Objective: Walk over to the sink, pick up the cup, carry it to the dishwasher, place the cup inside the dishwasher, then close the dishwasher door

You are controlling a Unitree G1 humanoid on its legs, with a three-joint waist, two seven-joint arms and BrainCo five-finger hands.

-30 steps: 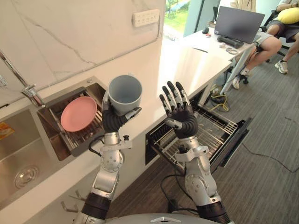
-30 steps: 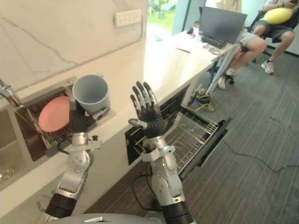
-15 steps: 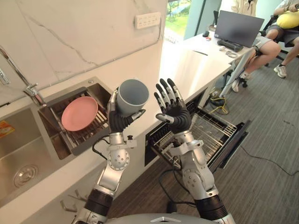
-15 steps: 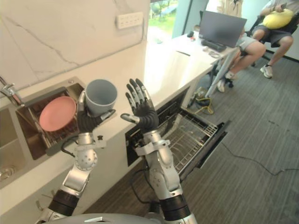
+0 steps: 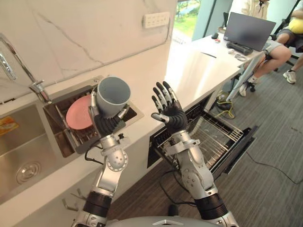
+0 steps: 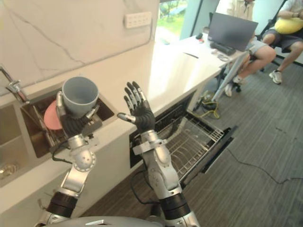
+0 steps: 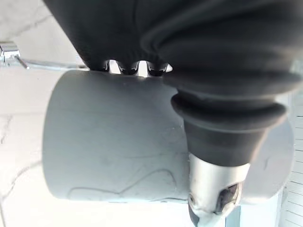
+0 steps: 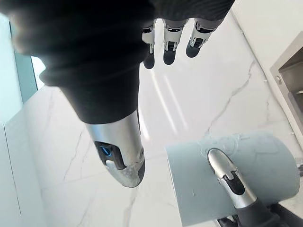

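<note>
1. at the far left a faucet (image 5: 21, 64) stands over a steel sink (image 5: 21, 151) set into the pale surface (image 5: 199, 66).
2. just beside the sink, a pink plate (image 5: 76, 114) leans in a wire rack in a smaller sunken compartment.
3. the left hand (image 5: 108, 125) is raised in front of that compartment. its fingers (image 5: 124, 112) and thumb are curled round the lower part of a grey cup (image 5: 113, 96).
4. the cup is held in the air above the surface's edge, its open mouth tilted up towards the camera. in the left wrist view the cup's wall (image 7: 113, 142) lies against the palm.
5. the right hand (image 5: 170, 116) is held up near the cup but apart from it, fingers (image 5: 161, 97) straight and spread, holding nothing.
6. below and to the right of the hands the dishwasher (image 5: 158, 142) sits under the surface. its door (image 5: 244, 142) is folded down and its wire rack (image 5: 215, 136) is pulled out over the door.
7. at the far right a laptop (image 5: 248, 30) sits on a separate white table beyond the end of the surface, and a seated person (image 5: 281, 45) is beside it.
</note>
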